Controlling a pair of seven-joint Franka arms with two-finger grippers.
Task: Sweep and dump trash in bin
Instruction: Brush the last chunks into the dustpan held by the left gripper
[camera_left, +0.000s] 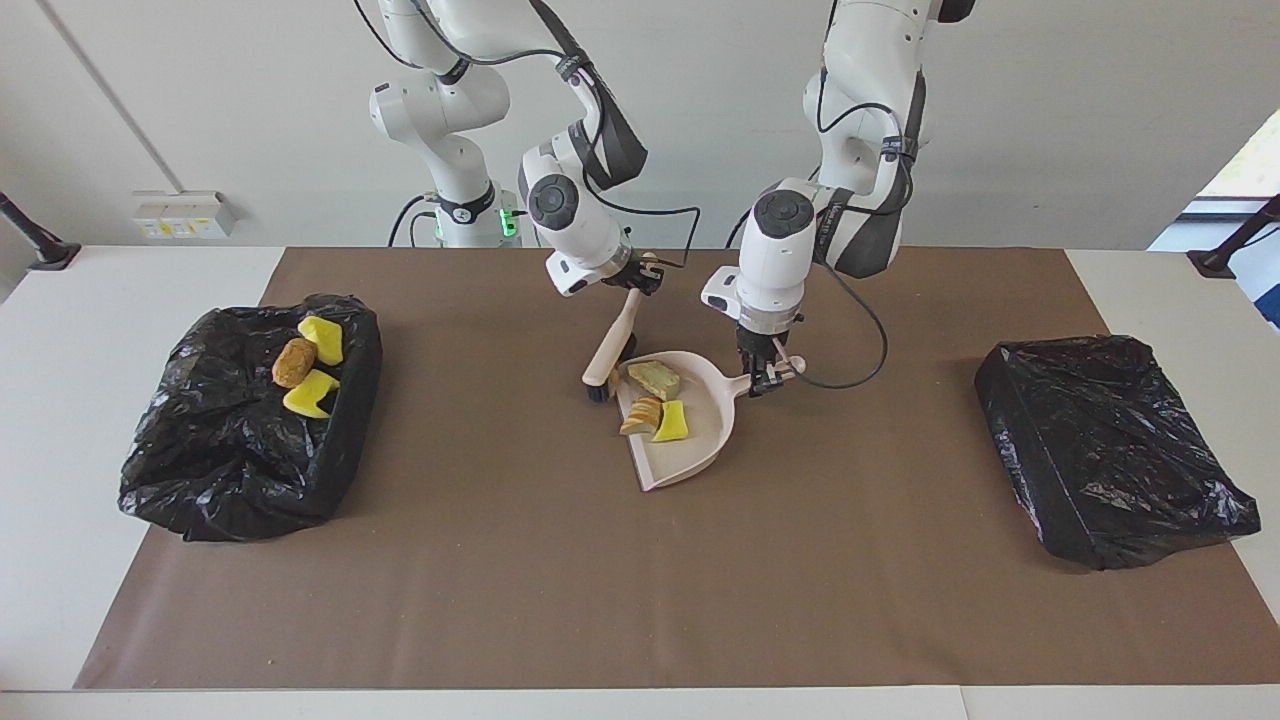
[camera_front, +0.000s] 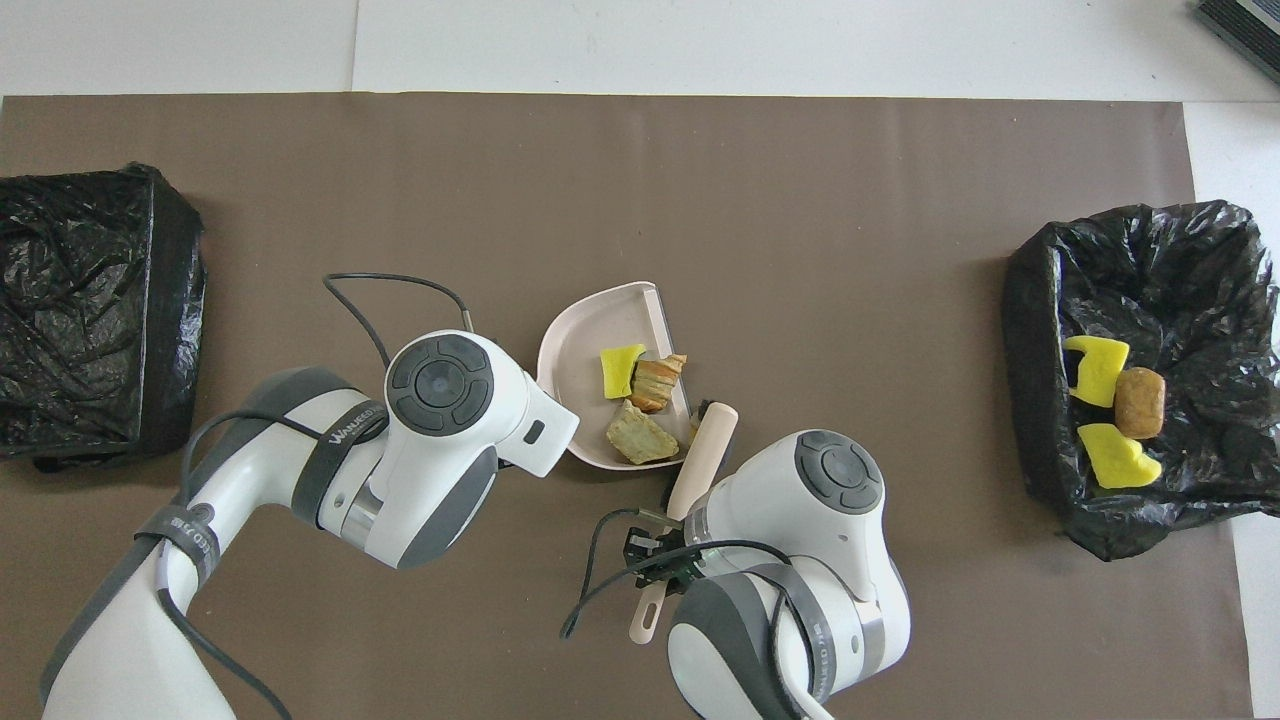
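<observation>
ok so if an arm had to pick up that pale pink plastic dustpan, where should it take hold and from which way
Probably by the short handle stub on the pale pink plastic dustpan, coming straight down from above. The stub sticks out toward the left arm's end, away from the open lip where the wooden-handled brush works, and it is the only narrow part. The left gripper is shut on it that way.
</observation>
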